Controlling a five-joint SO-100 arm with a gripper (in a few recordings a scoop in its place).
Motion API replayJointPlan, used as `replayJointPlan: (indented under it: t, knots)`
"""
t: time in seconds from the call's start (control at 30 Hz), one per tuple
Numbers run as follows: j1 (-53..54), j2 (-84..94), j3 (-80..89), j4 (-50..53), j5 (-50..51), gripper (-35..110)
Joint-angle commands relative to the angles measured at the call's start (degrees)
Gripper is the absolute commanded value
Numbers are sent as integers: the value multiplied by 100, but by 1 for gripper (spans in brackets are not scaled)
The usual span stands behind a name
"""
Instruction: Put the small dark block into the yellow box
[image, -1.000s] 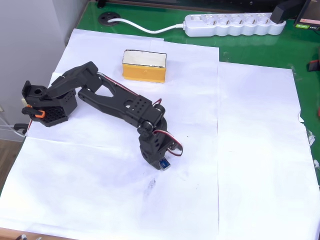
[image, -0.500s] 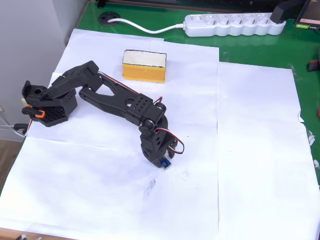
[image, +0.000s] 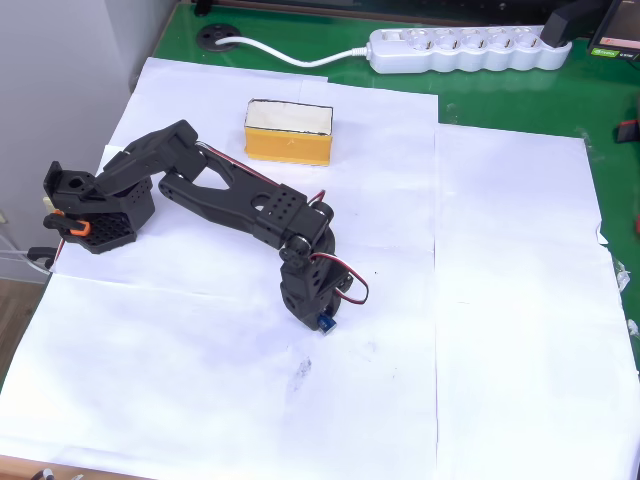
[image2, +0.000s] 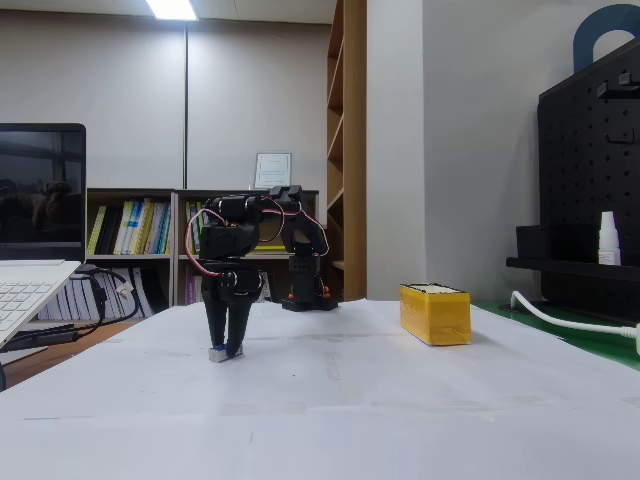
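The yellow box (image: 288, 131) stands at the back of the white paper, its pale inside facing up; in the fixed view the yellow box (image2: 435, 313) is off to the right. My gripper (image: 322, 322) points straight down near the middle of the paper, well in front of the box. Its two fingers (image2: 237, 325) close to a point on the small dark block (image2: 221, 353), which hangs just at the paper's surface. From overhead the block (image: 326, 322) shows as a small blue patch beside the wrist.
A white power strip (image: 465, 48) with its cable lies on the green table (image: 520, 100) behind the paper. The arm's base (image: 90, 205) sits at the left edge. A laptop (image2: 30, 280) stands at the left in the fixed view.
The wrist with the block has shifted slightly back towards the base, and the block's blue face has moved a little up in the overhead view.
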Motion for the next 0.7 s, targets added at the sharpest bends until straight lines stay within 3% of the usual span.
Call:
replayJointPlan:
  t: [0.0,0.23,0.43,0.67]
  knots:
    - [88,-1195,668,202,9,0]
    - [-88,-2303,1318,932,299,0]
    - [-932,-3647,1037,1468,132,0]
    - [-2663,-5414,-1002,554,686,0]
